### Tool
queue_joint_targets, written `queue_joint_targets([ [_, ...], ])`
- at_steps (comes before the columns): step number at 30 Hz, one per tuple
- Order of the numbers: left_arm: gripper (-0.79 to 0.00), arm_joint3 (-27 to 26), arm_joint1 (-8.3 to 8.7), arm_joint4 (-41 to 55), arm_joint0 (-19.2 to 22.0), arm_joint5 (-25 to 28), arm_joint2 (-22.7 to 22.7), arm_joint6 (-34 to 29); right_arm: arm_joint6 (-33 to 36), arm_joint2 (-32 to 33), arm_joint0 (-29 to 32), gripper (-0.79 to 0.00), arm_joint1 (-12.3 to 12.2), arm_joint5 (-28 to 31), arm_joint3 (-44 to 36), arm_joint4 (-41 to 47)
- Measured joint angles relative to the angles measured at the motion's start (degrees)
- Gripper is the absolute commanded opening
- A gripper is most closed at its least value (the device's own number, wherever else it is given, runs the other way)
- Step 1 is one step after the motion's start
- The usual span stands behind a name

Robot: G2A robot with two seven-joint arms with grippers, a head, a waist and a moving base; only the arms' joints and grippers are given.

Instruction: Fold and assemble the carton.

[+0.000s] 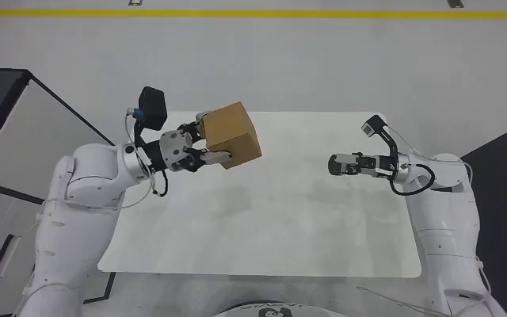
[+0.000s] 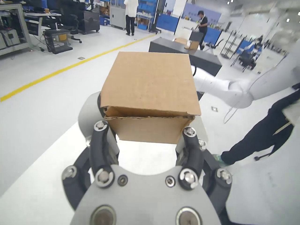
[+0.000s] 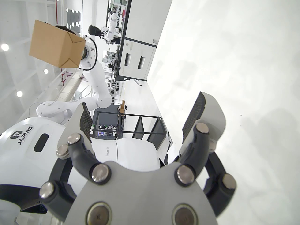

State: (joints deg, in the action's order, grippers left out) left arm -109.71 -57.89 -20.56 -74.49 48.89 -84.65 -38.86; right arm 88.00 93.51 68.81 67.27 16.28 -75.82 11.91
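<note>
A brown cardboard carton [image 1: 231,134], folded into a closed box, is held above the left part of the white table [image 1: 317,230]. My left gripper [image 1: 207,149] is shut on it, a finger on either side of its near end. In the left wrist view the carton [image 2: 150,90] fills the space between the black fingers [image 2: 99,139], its folded flap edges facing the camera. My right gripper [image 1: 333,166] hangs over the table's right side, well apart from the carton, open with nothing between its pads [image 3: 194,113]. The right wrist view catches the carton [image 3: 56,45] far off.
A black-framed cart [image 1: 20,103] stands off the table's left edge. A yellow floor line [image 1: 253,13] runs behind the table. The table surface between the two arms is bare.
</note>
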Motion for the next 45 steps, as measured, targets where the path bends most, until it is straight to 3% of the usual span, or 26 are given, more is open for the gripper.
queue_joint_targets([
  [5, -0.785, 2.0, -0.06, -4.2, 1.1, 7.4, 1.0, 3.0, 0.0, 0.0, 0.0, 0.000, 0.0, 0.0, 0.0, 0.0],
  [12, -0.785, 1.7, -0.02, -4.3, 1.1, 6.3, 0.7, 2.6, 0.0, 0.0, 0.0, 0.000, 0.0, 0.0, 0.0, 0.0],
  [15, -0.785, 1.3, -0.08, -11.0, 0.7, 6.3, 1.0, 1.0, 0.0, 0.0, 0.0, 0.000, 0.0, 0.0, 0.0, 0.0],
  [21, -0.785, 2.4, 0.32, -31.3, 0.6, 9.1, 6.1, 13.4, 0.0, 0.0, 0.0, 0.000, 0.0, 0.0, 0.0, 0.0],
  [27, -0.785, 9.3, 1.27, -46.4, 2.2, 9.1, 12.9, 28.7, 0.0, 0.0, 0.0, 0.000, 0.0, 0.0, 0.0, 0.0],
  [41, -0.785, 9.9, 1.24, -47.4, 2.3, 8.6, 13.7, 30.7, 0.0, 0.0, 0.0, 0.000, 0.0, 0.0, 0.0, 0.0],
  [45, -0.785, 10.5, 0.77, -50.5, 1.9, 6.8, 16.4, 34.1, 0.0, 0.0, 0.0, 0.000, 0.0, 0.0, 0.0, 0.0],
])
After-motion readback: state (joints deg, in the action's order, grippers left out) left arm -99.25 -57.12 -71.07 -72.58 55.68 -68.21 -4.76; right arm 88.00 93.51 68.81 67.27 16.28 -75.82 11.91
